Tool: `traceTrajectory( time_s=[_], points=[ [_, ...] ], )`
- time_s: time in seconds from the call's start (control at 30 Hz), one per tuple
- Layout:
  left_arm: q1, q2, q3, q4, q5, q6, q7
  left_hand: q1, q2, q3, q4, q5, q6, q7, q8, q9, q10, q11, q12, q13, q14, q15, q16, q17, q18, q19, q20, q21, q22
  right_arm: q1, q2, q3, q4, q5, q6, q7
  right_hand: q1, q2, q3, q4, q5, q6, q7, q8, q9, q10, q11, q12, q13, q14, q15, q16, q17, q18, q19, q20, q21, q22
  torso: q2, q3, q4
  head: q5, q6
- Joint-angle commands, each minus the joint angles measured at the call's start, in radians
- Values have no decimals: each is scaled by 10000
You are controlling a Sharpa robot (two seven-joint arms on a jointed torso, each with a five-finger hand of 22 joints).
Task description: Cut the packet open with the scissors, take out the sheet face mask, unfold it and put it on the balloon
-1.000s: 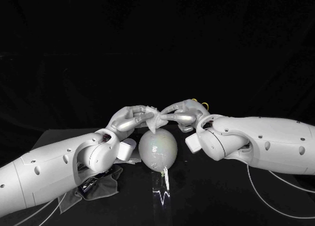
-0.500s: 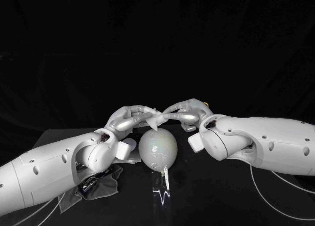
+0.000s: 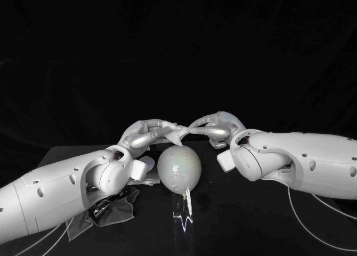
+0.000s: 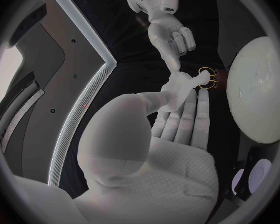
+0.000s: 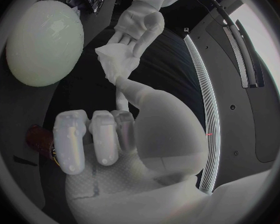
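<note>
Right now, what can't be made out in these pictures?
Sheet mask: head view, bunched between left hand and right hand; how far unfolded unclear.
Scissors: left wrist view, yellow handle loop shows; blades lost against the dark table.
Packet: head view, partly under left arm; cut edge hidden.

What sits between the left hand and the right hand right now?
A folded white sheet face mask, pinched by fingers of both the left hand and the right hand, above the pale oval balloon; the head view shows it.
</note>
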Motion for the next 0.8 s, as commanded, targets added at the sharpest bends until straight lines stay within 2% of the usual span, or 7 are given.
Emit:
traceTrajectory(
  time_s=[0.03, 0.37, 0.6, 0.67, 0.73, 0.8],
  points=[
    [11, 4, 13, -8, 96, -58, 45, 13, 64, 18, -39, 36, 58, 425, 28, 991, -53, 10, -30, 5, 1, 40, -46, -12, 204, 50, -32, 48, 18, -4, -65, 5, 3, -110, -1, 35, -113, -15, 94, -2, 48, 47, -45, 40, 164, 1062, -47, 54, 2629, 1045, -73, 40, 2635, -64, 1035, -88, 37, 2631, 2, 2, -4, 11, -2],
    [11, -20, 13, -39, 202, -64, 3, 68, 77, 56, -98, 37, -9, 528, -22, 938, -123, 61, -44, 0, 75, 30, -83, -24, 217, 248, -91, 189, 63, -2, -242, 5, -23, -130, 32, -10, -133, -19, 130, -19, 48, 37, -48, 66, 192, 1062, -50, 54, 2629, 1045, -75, 40, 2635, -64, 1035, -90, 37, 2631, -2, 2, -2, 4, 1],
    [11, -28, 12, -61, 319, 13, -66, 160, 136, 133, -186, 39, -84, 636, -146, 843, -107, 93, 1, 17, 392, -26, 11, 15, 217, 446, -177, 348, 116, -1, -308, 6, -39, -147, 120, -77, -139, -20, 140, -24, 48, 34, -48, 74, 200, 1062, -50, 54, 2629, 1045, -76, 40, 2635, -64, 1035, -91, 37, 2631, 2, -3, -1, 6, -14],
    [11, -27, 12, -65, 341, 42, -90, 189, 170, 151, -225, 42, -100, 544, -229, 777, 298, -20, 147, 52, 769, -149, 152, 73, 231, 688, -289, 540, 194, 0, -320, 6, -53, -155, 143, -99, -139, -20, 140, -24, 48, 34, -48, 74, 200, 1062, -50, 54, 2629, 1045, -76, 40, 2635, -64, 1035, -91, 37, 2631, 3, -3, 2, 4, -14],
    [11, -26, 12, -65, 354, 47, -96, 187, 196, 191, -252, 29, -64, 398, -336, 687, 996, -217, 347, 60, 1297, -350, 339, 162, 225, 999, -498, 835, 325, 0, -326, 6, -71, -159, 158, -121, -139, -20, 140, -24, 48, 34, -48, 74, 200, 1062, -50, 54, 2629, 1045, -76, 40, 2635, -64, 1035, -91, 37, 2631, 3, -2, 0, -1, -16],
    [11, -24, 12, -66, 380, 40, -91, 214, 205, 294, -312, 49, -29, 279, -448, 606, 1650, -381, 545, 91, 1427, -443, 333, 176, 198, 1017, -589, 944, 376, 0, -331, 6, -86, -163, 181, -149, -139, -20, 140, -24, 48, 34, -48, 74, 200, 1062, -50, 54, 2629, 1045, -76, 40, 2635, -64, 1035, -91, 37, 2631, 1, -2, 0, -3, -17]
  ],
)
